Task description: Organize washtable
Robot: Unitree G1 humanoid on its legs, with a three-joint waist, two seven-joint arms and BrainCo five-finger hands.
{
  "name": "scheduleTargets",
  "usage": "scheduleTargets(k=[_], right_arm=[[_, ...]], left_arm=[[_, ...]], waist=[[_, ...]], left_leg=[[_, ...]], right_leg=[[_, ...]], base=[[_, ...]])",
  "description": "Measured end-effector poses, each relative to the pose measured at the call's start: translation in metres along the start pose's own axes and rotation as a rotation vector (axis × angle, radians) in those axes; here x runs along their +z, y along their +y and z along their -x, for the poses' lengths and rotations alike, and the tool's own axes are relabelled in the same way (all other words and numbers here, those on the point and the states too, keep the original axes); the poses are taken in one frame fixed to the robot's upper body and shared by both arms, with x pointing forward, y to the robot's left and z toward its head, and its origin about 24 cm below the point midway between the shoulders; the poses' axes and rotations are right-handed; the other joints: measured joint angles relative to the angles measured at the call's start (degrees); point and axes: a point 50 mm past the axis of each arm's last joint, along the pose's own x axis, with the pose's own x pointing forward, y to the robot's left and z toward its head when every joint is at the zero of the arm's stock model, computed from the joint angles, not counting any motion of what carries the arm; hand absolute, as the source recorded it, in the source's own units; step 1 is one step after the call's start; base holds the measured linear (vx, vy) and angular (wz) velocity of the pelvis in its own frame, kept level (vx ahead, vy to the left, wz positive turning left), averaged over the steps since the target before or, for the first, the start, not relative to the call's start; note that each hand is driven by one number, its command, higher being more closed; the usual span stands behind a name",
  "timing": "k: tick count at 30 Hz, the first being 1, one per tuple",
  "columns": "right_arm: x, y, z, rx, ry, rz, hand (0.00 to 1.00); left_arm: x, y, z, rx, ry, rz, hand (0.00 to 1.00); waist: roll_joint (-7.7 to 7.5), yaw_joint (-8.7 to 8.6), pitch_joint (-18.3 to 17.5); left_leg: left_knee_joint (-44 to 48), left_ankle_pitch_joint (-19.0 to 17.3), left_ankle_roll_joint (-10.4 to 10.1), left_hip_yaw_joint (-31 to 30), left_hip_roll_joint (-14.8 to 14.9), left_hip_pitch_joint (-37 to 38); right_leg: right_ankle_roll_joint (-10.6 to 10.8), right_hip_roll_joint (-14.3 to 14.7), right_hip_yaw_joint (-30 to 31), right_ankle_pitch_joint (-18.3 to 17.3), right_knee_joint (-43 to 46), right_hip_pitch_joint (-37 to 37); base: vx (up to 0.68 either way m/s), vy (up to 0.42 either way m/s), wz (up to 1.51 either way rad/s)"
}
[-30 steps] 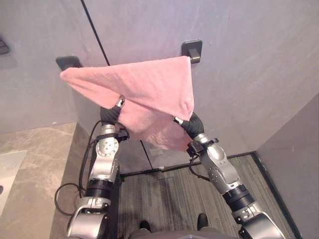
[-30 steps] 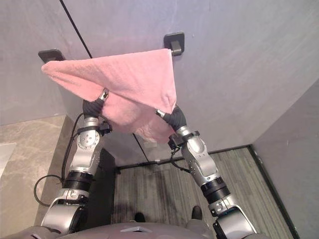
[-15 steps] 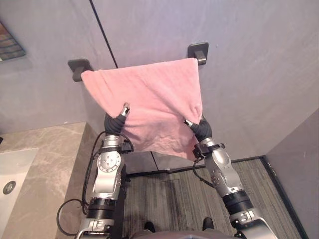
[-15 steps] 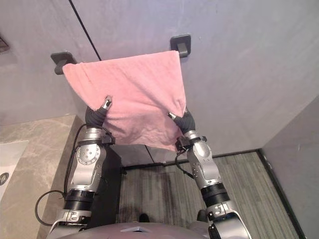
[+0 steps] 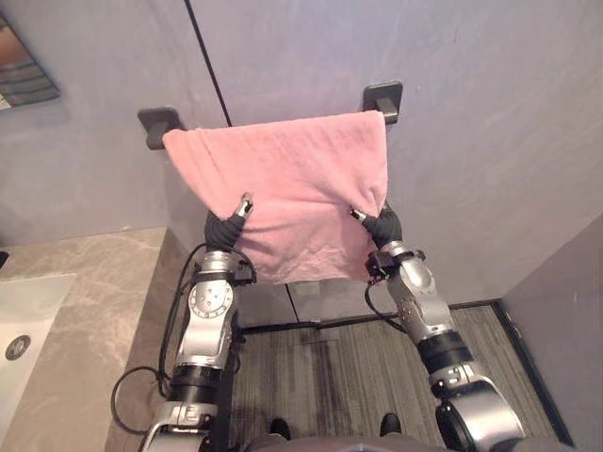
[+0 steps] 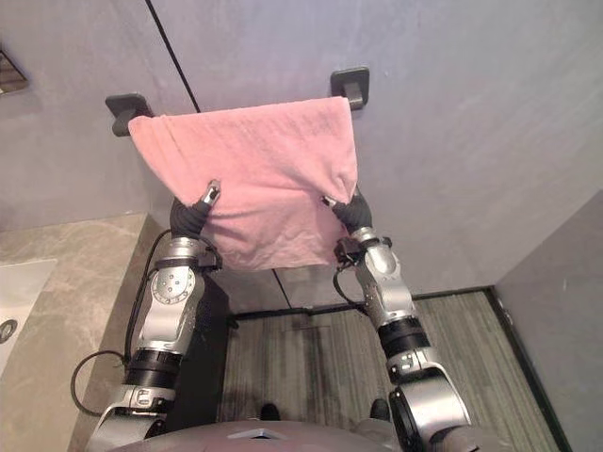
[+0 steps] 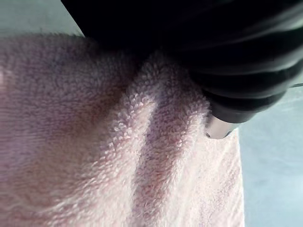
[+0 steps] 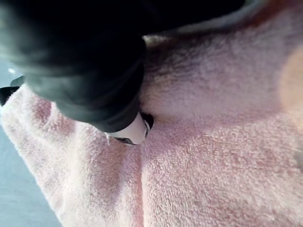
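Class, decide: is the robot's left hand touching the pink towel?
Touching. The left wrist view shows the pink towel with its pile bunched right against the dark cover of the left hand, no gap between them.

One pink towel [image 5: 292, 188] hangs in the upper middle of the frame. Two dark wall brackets sit at its top corners: the left bracket [image 5: 158, 122] and the right bracket [image 5: 383, 97]. Two robot hands meet the towel's lower part, the left hand [image 5: 226, 228] and the right hand [image 5: 383, 226]. At the lower left there is one table [image 5: 104, 282], with one sink [image 5: 24, 306] and one drain [image 5: 13, 348].
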Motion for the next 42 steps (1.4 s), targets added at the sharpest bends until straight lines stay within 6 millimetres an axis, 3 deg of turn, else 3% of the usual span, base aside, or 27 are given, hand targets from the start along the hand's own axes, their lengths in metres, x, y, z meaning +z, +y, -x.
scheduleTargets(k=[6,21,22,23,29,32,37,42], right_arm=[[0.008,-0.003,-0.029,-0.010,0.039,0.040,1.00],[0.015,-0.005,-0.043,-0.046,0.056,0.049,1.00],[0.015,-0.005,-0.043,-0.048,0.056,0.049,0.00],[0.015,-0.007,-0.043,-0.065,0.056,0.046,0.00],[0.023,-0.037,-0.040,-0.181,0.060,0.063,0.00],[0.030,-0.053,-0.035,-0.222,0.046,0.092,0.00],[0.033,-0.076,-0.012,-0.309,0.004,0.106,0.00],[0.043,-0.079,0.005,-0.297,-0.064,0.160,0.00]], left_arm=[[-0.007,0.005,-0.017,-0.004,0.030,-0.041,1.00],[-0.003,0.008,-0.037,-0.010,0.035,-0.076,1.00],[-0.003,0.008,-0.038,-0.010,0.036,-0.076,1.00],[-0.003,0.008,-0.039,-0.006,0.036,-0.076,0.00],[-0.008,0.016,-0.038,0.034,0.063,-0.081,0.00],[-0.015,0.032,-0.031,0.114,0.100,-0.061,0.00],[-0.029,0.054,-0.014,0.235,0.169,-0.026,0.00],[-0.041,0.067,0.004,0.287,0.233,-0.046,0.00]], waist=[[-0.50,0.00,0.23],[-1.75,-0.39,1.16],[-1.76,-0.39,1.18],[-1.77,-0.39,1.19],[-1.86,-0.14,1.65],[-1.91,-0.22,2.30],[-1.77,-0.18,2.64],[-1.76,-0.35,2.64]], left_leg=[[0.00,0.14,0.10,-0.01,-0.01,-0.16],[0.00,0.47,0.19,-0.03,-0.08,-0.37],[0.00,0.47,0.19,-0.04,-0.09,-0.39],[0.00,0.47,0.19,-0.05,-0.11,-0.39],[0.01,0.46,0.19,-0.07,-0.12,-0.47],[0.04,0.46,0.18,-0.01,-0.11,-0.44],[0.53,0.43,0.17,0.30,-0.09,-0.51],[0.56,0.41,0.15,0.64,0.11,-0.48]], right_leg=[[-0.01,0.01,-0.02,0.01,0.00,-0.12],[0.04,-0.03,0.11,0.11,0.01,-0.69],[0.05,-0.04,0.11,0.11,0.01,-0.70],[0.05,-0.05,0.10,0.11,0.01,-0.70],[0.05,-0.05,0.10,0.10,0.01,-0.81],[0.05,-0.02,0.13,0.10,0.01,-0.84],[0.04,0.00,0.33,0.10,0.01,-1.07],[-0.05,0.17,0.62,0.17,0.01,-1.26]], base=[[0.00,0.000,0.00],[0.00,0.000,0.00],[0.00,0.000,0.00],[0.00,0.000,0.00],[0.00,0.000,0.00],[0.00,0.000,0.00],[0.00,0.000,-0.01],[0.00,-0.003,-0.04]])
